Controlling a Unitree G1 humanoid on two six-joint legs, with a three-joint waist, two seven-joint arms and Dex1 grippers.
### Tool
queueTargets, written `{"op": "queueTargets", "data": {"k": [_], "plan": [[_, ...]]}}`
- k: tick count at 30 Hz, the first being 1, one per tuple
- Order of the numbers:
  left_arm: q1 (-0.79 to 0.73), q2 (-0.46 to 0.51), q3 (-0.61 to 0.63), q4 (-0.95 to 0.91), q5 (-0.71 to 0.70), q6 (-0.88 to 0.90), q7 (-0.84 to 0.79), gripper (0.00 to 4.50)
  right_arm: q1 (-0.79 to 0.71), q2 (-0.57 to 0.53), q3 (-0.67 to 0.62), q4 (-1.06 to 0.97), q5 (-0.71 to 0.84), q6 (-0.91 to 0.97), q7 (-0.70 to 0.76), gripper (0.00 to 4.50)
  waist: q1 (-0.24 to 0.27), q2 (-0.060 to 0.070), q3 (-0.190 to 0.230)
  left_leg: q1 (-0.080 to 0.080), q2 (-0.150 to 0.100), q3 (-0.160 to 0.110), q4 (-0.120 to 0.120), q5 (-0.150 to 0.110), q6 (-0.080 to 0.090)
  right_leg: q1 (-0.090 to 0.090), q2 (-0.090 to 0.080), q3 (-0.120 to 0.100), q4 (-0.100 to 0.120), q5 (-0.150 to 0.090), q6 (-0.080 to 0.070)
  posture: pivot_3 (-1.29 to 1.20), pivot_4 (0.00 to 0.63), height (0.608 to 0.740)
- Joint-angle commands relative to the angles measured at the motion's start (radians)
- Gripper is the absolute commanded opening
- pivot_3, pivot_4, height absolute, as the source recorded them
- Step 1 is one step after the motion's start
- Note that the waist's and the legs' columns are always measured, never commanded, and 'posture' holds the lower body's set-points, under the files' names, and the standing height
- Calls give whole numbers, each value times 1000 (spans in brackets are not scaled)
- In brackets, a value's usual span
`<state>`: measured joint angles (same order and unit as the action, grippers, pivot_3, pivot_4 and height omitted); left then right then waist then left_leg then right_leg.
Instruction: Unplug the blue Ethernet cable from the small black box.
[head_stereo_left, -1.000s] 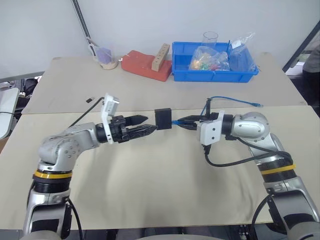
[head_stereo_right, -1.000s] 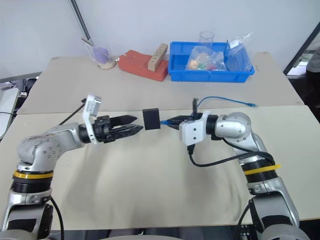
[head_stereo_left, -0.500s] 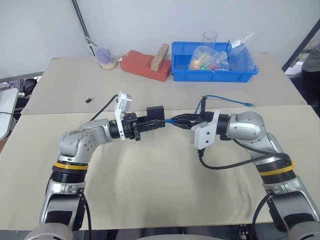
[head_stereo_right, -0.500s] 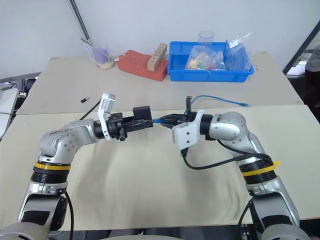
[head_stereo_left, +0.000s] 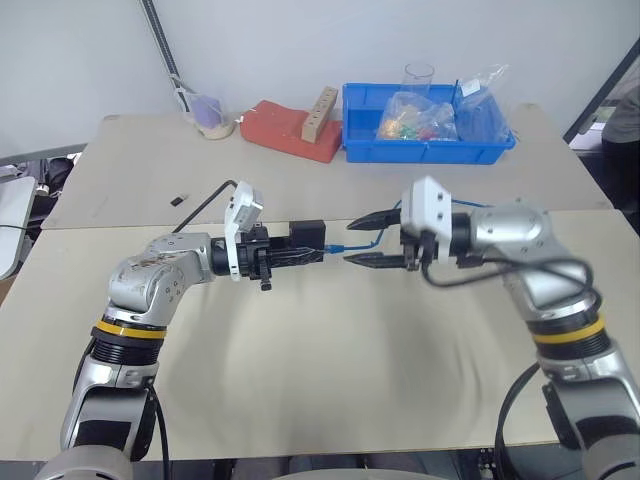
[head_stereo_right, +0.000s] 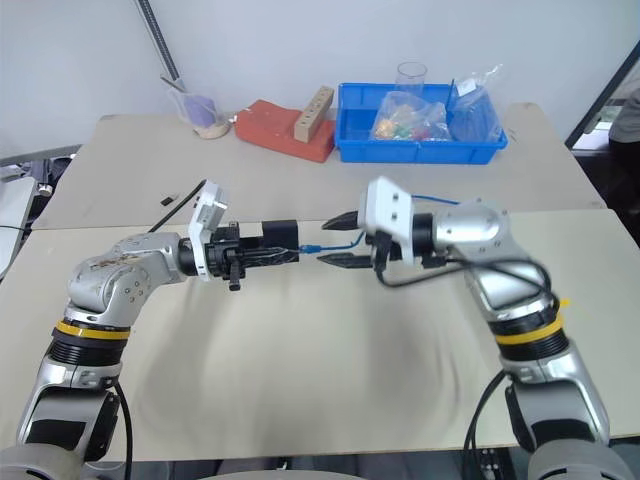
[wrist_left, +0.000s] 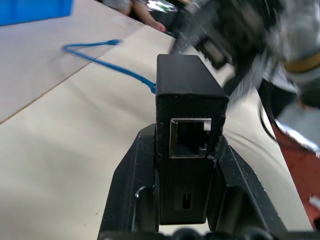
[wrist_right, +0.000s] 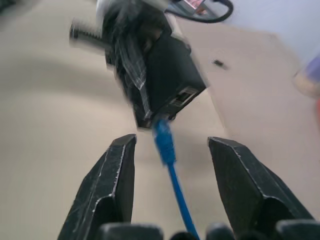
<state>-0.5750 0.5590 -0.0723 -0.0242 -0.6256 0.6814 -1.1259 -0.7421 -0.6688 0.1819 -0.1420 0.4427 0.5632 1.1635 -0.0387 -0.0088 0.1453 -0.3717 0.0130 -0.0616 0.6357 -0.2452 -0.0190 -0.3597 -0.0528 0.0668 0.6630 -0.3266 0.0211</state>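
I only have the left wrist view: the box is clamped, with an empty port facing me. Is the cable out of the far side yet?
Observer: No. In the right wrist view, the cable has its plug seated in the box, on the face turned away from you.
Operator: Is the right pincer holding the plug?
Observer: No. The right pincer is open, with one finger on each side of the cable just short of the plug, and neither finger touches it.
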Motion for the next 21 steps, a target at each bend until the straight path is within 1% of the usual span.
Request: {"op": "queueTargets", "data": {"k": [1, 5, 14, 18, 21], "plan": [[-20, 7, -7, -23, 18, -66, -51, 618, -49, -2, -4, 4, 82, 166, 30, 2644, 0, 0, 0, 0, 0, 0, 0, 0, 0, 0, 0, 0, 0, 0, 0, 0, 150, 740], [-27, 2, -10, -20, 23, -75, -66, 618, -84, 1, 33, 37, 87, 219, 85, 2644, 1, 0, 0, -1, 0, 1, 0, 0, 0, 0, 0, 0, 0, 0, 0, 0, 150, 740], [-20, -1, -6, -50, 21, -75, -76, 618, -107, 43, 89, 92, 37, 207, 102, 2644, -1, 0, 0, -3, 0, 1, 1, 0, 0, -2, 0, -1, 0, 0, 0, 0, 150, 740], [-21, -4, -6, -56, 18, -72, -74, 618, -111, 54, 98, 107, 23, 198, 107, 2644, -1, 0, 0, -7, 0, 1, 3, 0, 0, -7, 0, -1, 1, 0, 0, 0, 150, 740], [-24, -5, -9, -56, 20, -73, -77, 618, -116, 66, 98, 119, 17, 196, 105, 1823, -1, 0, 0, -11, 0, 1, 5, 0, 0, -10, 1, -1, 3, 0, 0, 0, 150, 740]]}}
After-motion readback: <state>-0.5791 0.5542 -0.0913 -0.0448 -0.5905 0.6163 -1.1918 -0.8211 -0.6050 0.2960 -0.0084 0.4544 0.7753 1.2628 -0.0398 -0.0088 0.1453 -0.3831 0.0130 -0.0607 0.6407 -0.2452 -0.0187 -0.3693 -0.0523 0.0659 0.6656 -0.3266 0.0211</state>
